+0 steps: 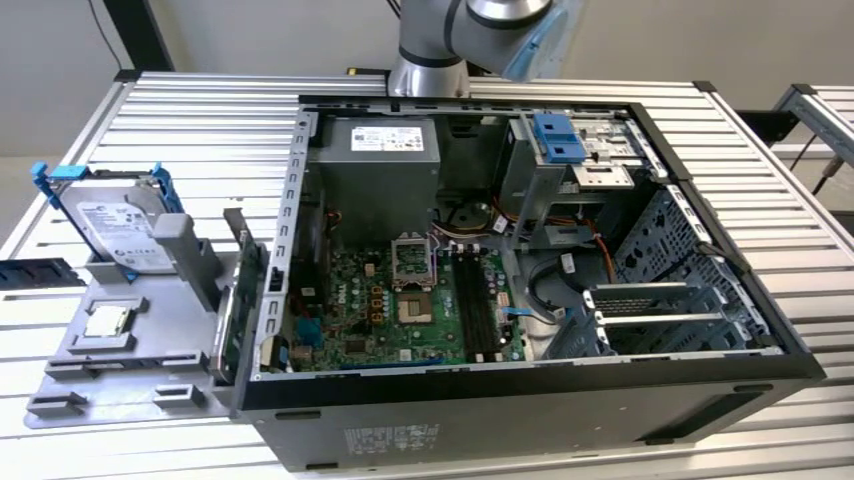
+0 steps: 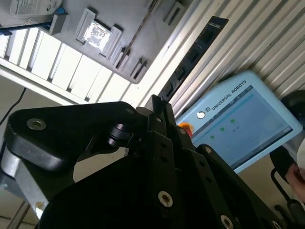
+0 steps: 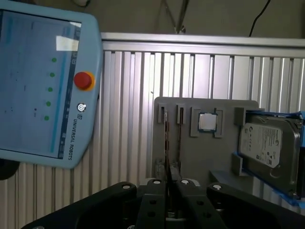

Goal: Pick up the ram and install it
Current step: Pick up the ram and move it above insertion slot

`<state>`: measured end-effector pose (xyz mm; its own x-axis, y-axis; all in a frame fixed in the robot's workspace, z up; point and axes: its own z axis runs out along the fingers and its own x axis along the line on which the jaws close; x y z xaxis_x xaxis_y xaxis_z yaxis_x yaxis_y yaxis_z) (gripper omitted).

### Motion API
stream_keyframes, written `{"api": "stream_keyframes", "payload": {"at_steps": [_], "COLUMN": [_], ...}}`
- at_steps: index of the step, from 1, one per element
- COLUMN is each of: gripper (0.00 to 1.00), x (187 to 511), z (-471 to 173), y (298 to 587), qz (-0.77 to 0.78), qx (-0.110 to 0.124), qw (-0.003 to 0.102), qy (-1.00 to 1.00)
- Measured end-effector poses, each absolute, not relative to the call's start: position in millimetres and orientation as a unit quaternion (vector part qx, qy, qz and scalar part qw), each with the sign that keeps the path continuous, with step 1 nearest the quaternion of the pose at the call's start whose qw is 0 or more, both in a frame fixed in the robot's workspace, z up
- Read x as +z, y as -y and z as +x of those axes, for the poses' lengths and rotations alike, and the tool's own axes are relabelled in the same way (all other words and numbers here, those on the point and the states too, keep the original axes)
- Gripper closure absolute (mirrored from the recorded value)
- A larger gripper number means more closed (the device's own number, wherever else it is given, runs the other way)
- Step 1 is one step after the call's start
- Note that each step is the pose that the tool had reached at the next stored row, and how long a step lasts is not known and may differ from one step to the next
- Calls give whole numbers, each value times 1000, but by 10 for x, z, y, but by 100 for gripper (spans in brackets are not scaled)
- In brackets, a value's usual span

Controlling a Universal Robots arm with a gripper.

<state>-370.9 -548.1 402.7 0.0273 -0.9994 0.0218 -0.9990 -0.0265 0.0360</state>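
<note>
A slatted counter (image 1: 200,100) carries an open computer case (image 1: 534,372) and, at the exterior view's left, a grey tray (image 1: 134,370) with a hard drive (image 1: 114,225). In the second wrist view the gripper (image 2: 156,102), above that tray, seems closed narrowly on the ram (image 2: 193,55), a dark stick jutting out beyond it.
</note>
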Motion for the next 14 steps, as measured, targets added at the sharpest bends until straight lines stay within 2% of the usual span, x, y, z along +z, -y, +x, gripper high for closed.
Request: {"api": "stream_keyframes", "payload": {"at_steps": [14], "gripper": [100], "x": [4057], "z": [-3685], "y": [5479], "qz": [716], "qx": [-5], "qw": [21], "qy": [697]}}
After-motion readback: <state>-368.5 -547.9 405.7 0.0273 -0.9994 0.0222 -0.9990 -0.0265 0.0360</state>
